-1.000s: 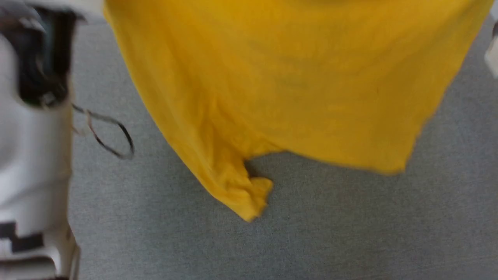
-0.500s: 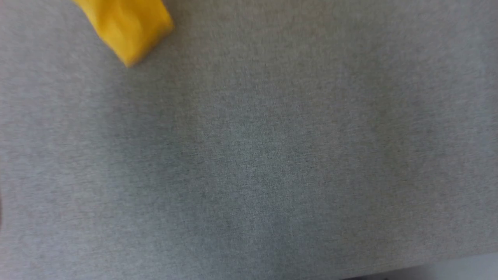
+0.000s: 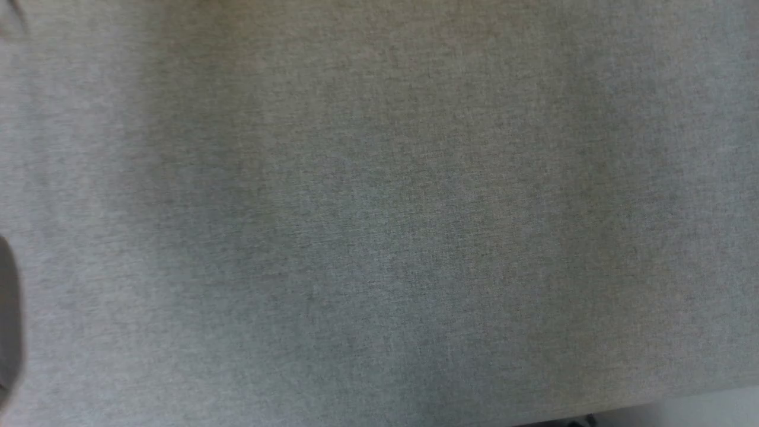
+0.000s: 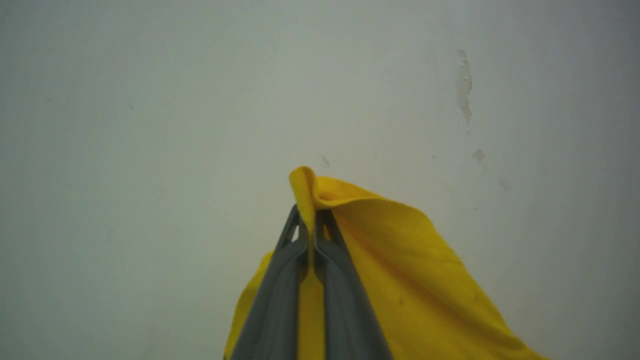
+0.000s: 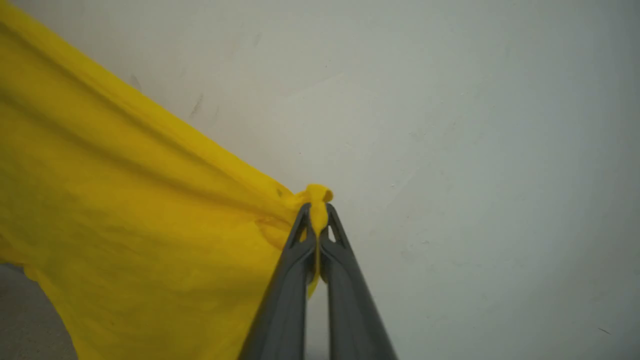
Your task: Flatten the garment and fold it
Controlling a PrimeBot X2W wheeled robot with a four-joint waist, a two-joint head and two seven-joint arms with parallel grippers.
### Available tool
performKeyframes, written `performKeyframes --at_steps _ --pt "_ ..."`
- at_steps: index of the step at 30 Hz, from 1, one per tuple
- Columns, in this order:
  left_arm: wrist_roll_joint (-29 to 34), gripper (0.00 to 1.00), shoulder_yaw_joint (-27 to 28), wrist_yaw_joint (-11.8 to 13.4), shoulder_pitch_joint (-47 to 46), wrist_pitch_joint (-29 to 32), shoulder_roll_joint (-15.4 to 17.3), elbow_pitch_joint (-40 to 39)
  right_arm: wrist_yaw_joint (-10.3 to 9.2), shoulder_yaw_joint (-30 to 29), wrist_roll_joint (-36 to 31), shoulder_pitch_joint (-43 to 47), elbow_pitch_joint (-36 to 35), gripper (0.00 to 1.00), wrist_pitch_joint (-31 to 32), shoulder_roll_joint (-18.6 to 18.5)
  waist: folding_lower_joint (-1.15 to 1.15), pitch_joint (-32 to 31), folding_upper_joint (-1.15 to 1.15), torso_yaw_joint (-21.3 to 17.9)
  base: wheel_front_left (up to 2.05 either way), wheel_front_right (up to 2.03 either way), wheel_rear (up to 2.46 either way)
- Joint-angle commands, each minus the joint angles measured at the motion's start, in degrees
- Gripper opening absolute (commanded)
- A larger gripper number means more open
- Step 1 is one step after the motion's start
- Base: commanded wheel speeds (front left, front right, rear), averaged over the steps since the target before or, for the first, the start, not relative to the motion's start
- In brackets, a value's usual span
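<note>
Head view: we look down on a grey cloth surface [image 3: 379, 213], flat and evenly textured. A blurred dark shape [image 3: 7, 314] sits at the left edge; we cannot tell what it is. A pale strip [image 3: 711, 409] cuts across the lower right corner, past the edge of the surface.

Left wrist view: the left gripper [image 4: 310, 215] has its two dark fingers [image 4: 280, 300] pressed together on a fold of the yellow shirt [image 4: 400, 270]. A small curl of fabric pokes out just above the fingertips. From the pinch the shirt drapes down and to the right of this view, and a narrow strip of it shows between the fingers lower down. Behind is a pale wall [image 4: 150, 100] with a chipped patch [image 4: 463, 87] at upper right.

Right wrist view: the right gripper [image 5: 316, 212] is likewise clamped tight on a bunched bit of the shirt, a small knob of fabric sitting at the tips. From there the shirt stretches away to the left of this view, with long taut creases running towards the upper left corner. We see no print on the visible side. The pale wall stands behind, and a bit of grey surface shows in the lower left corner, below the shirt.
</note>
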Motion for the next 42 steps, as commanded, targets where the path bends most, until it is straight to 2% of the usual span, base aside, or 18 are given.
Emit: performKeyframes --at_steps 1,3,9,13,16,20,25,33,37,42 --pt "0.2 0.00 -0.6 -0.7 4.2 -0.3 0.7 1.4 -0.13 0.8 0.8 3.1 1.5 0.00 -0.9 0.2 0.00 -2.3 0.00 1.4 0.00 0.00 0.00" --pt "0.3 0.00 -1.0 -1.1 6.9 -0.3 0.8 2.3 -0.13 1.7 1.5 4.9 2.5 0.00 -1.4 0.2 0.00 -3.1 0.00 1.7 0.00 0.00 0.00" --pt "-0.3 0.00 -3.3 -2.5 24.1 2.3 1.1 5.4 -0.13 5.5 7.0 15.9 5.6 0.00 -3.9 -0.4 0.00 -8.9 0.00 3.9 0.00 0.00 0.00" --pt "-3.2 0.00 -5.6 -4.5 36.0 9.9 0.3 4.5 -0.13 8.2 11.4 24.0 5.1 0.00 -4.2 -1.4 0.00 -13.2 0.00 5.3 0.00 0.00 0.00" --pt "-5.2 0.00 -8.0 -5.5 45.5 17.0 0.1 1.1 -0.13 9.3 14.8 30.7 3.7 0.00 -3.7 -2.6 0.00 -16.2 0.00 6.3 0.00 0.00 0.00" --pt "-8.1 0.00 -10.1 -5.9 58.3 26.2 2.1 -6.5 -0.13 10.0 18.0 39.3 0.9 0.00 -2.3 -4.2 0.00 -19.2 0.00 7.0 0.00 0.00 0.00" --pt "-11.9 0.00 -9.4 -2.7 72.8 32.8 4.2 -17.4 -0.13 9.0 19.2 48.8 -2.2 0.00 -0.1 -5.2 0.00 -21.4 0.00 7.3 0.00 0.00 0.00" --pt "-14.9 0.00 -7.6 4.0 89.0 37.7 5.4 -29.0 -0.13 5.2 17.4 59.8 -4.9 0.00 4.6 -5.7 0.00 -22.9 0.00 7.7 0.00 0.00 0.00" --pt "-15.7 0.00 -7.5 5.6 93.6 38.0 5.0 -30.6 -0.13 1.8 17.0 65.0 -7.3 0.00 8.6 -4.9 0.00 -23.5 0.00 7.8 0.00 0.00 0.00" --pt "-15.5 0.00 -8.2 6.1 97.4 36.9 4.2 -30.8 -0.13 -4.3 16.5 72.2 -11.8 0.00 14.1 -2.9 0.00 -24.3 0.00 8.0 0.00 0.00 0.00"
